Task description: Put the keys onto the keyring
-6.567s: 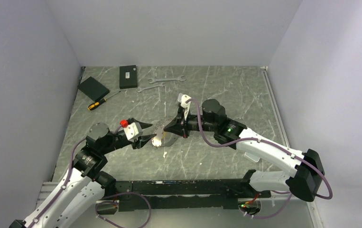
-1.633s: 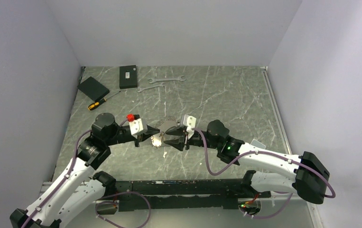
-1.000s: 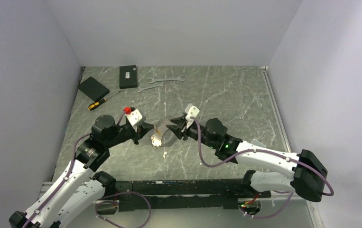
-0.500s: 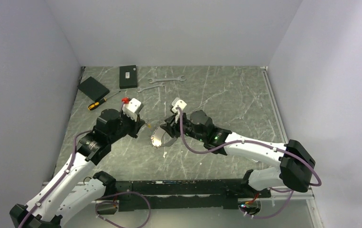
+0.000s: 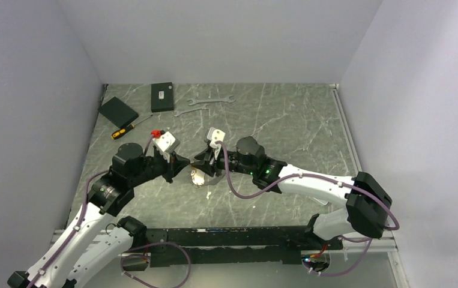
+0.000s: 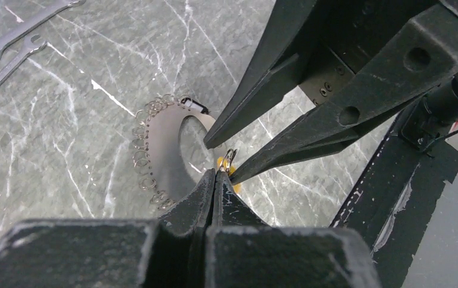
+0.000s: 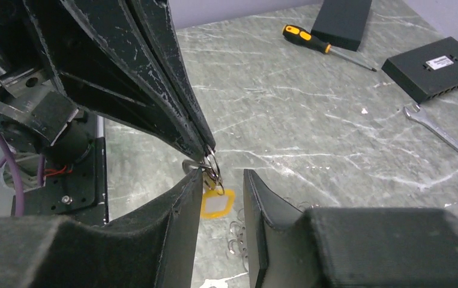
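The keyring, a large silvery crescent-like loop with small rings along its rim, lies flat on the marble table. My left gripper is shut, pinching a tiny silvery ring-shaped key high above the loop. My right gripper is open and faces the left one tip to tip. The key rests against the inner face of its left finger. A yellow-edged tag shows directly under the tips. I cannot tell whether it hangs from the key or lies on the table.
Two long wrenches lie at the back of the table. Further left are a black box, a flat black block and an orange-handled screwdriver. White walls close in three sides.
The right gripper has slid left across the table toward the left arm. The left gripper drew back a little, then came down again to meet it over the keyring.
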